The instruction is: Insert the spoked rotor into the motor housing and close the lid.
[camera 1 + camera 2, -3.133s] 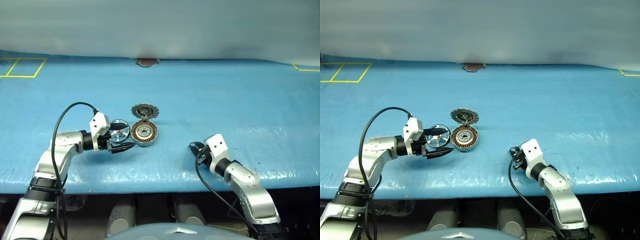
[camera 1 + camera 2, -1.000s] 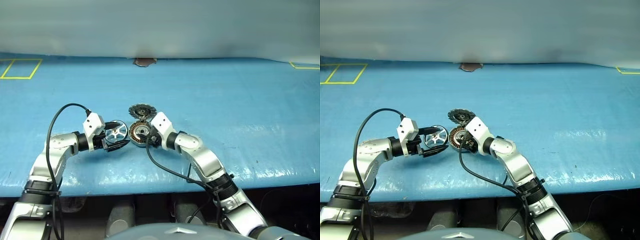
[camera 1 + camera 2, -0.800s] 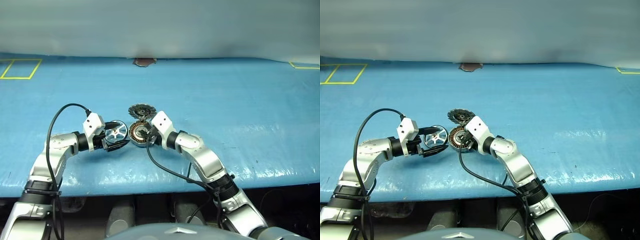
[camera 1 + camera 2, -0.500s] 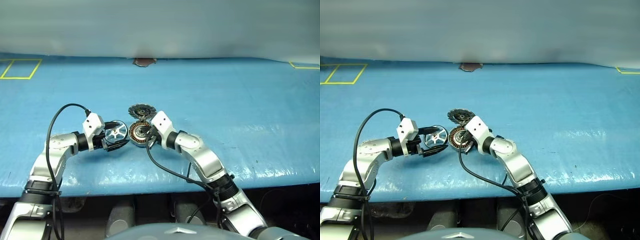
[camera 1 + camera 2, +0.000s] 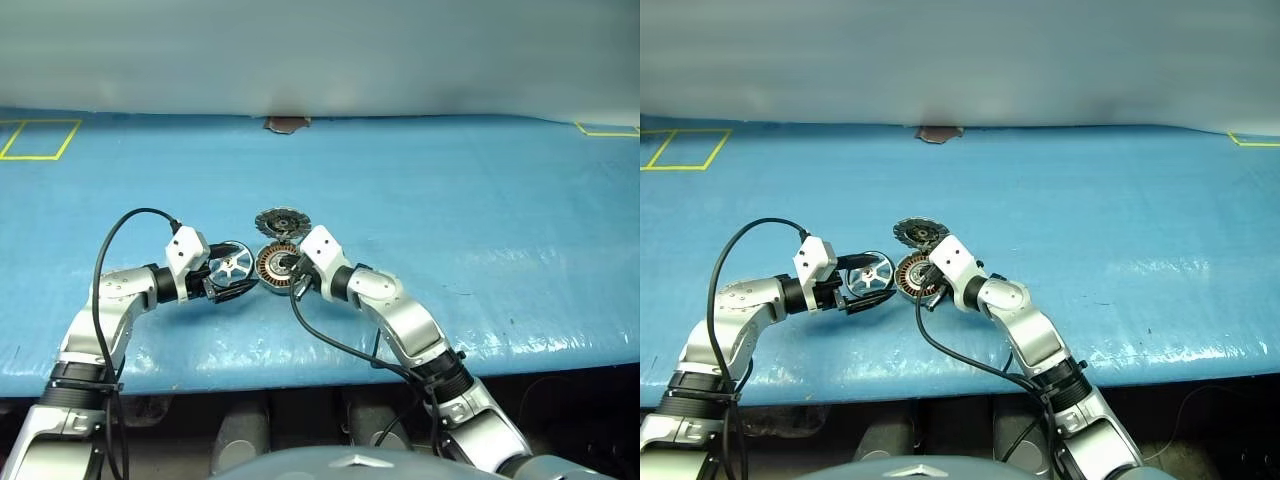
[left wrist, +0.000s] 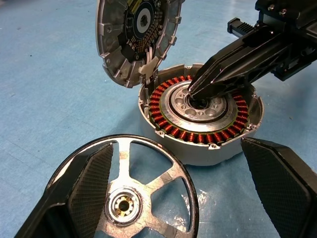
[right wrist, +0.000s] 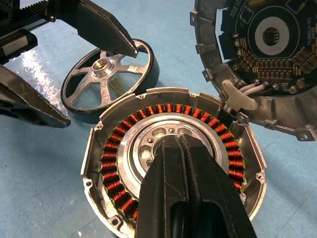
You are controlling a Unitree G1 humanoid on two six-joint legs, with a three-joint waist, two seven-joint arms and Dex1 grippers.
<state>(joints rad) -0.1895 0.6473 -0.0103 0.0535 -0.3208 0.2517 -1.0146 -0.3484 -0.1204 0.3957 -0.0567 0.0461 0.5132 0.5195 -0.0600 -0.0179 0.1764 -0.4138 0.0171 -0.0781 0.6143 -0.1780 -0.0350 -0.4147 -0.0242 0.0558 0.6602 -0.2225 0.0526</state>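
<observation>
The spoked rotor (image 6: 124,206) lies flat on the blue table, a silver wheel with a dark rim, just left of the motor housing (image 6: 198,136). My left gripper (image 5: 246,269) is open and level with the rotor, one finger over its rim and the other out by the housing's side. The housing shows copper windings around a silver hub. Its lid (image 6: 136,34) stands tilted open at the far rim, joined by a white clip. My right gripper (image 7: 181,148) is shut, with its tips resting in the housing's centre and nothing between them.
Blue sheeting covers the table (image 5: 480,220). Yellow tape marks sit at the back left (image 5: 40,135) and back right (image 5: 605,128), with a brown patch (image 5: 285,124) at the back edge. Black cables loop off both wrists near the front edge.
My right arm has swung from the table's front right over to the housing, and its fingers have closed at the housing's centre. The left gripper has stayed around the rotor.
</observation>
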